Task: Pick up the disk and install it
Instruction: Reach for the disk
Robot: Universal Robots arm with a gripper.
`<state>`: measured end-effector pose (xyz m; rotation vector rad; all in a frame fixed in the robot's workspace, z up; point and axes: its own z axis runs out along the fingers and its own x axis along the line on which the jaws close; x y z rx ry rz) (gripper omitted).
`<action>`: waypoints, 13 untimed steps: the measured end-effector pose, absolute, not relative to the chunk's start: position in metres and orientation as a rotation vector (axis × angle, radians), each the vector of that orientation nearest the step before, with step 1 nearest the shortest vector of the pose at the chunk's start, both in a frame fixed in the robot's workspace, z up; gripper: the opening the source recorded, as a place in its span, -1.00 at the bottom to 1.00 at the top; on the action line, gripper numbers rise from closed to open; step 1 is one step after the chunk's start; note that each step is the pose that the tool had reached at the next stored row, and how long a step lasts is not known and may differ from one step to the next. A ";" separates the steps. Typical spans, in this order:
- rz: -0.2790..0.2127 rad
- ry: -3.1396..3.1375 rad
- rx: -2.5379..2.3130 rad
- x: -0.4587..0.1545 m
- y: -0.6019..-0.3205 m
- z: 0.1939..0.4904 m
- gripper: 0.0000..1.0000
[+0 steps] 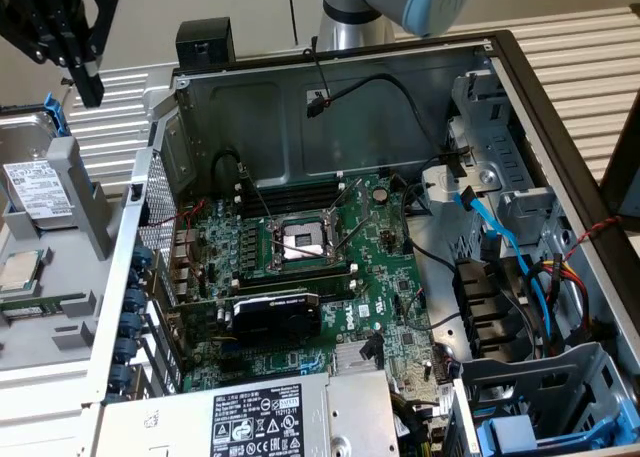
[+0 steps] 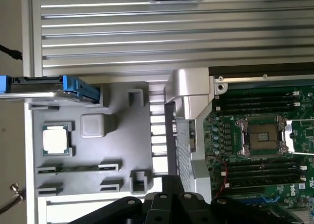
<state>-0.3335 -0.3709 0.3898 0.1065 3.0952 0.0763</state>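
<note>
The black robot claw (image 1: pixel 88 85) hangs at the exterior view's upper left with its fingers pressed together and nothing between them. It is above the grey plastic parts holder (image 1: pixel 88 199) that sits on the ribbed aluminium worktop (image 1: pixel 590 62), just beside the open computer case (image 1: pixel 300 107). The silver-metal rectangular disk with the white label, clipped in its bright blue plastic carrier (image 1: pixel 35 182), stands on edge in a slot at the far end of that holder, apart from the claw and just below it in the exterior view. In the wrist view the disk shows edge-on as a thin strip with blue ends. Near it in the same holder lies a small square silver processor chip (image 1: pixel 20 269) in its own recess. Inside the case the green motherboard (image 1: pixel 400 327) lies flat, with the open metal processor socket (image 1: pixel 300 239) near its middle and a black expansion card (image 1: pixel 275 312) just in front of it. Blue flat cables (image 1: pixel 492 232) run down the drive-bay side at the exterior view's right, and a second blue plastic carrier (image 1: pixel 520 435) sits in the bay at the lower right corner.
</note>
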 end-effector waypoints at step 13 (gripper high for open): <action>0.076 3.102 0.106 -0.380 -0.354 0.390 -0.79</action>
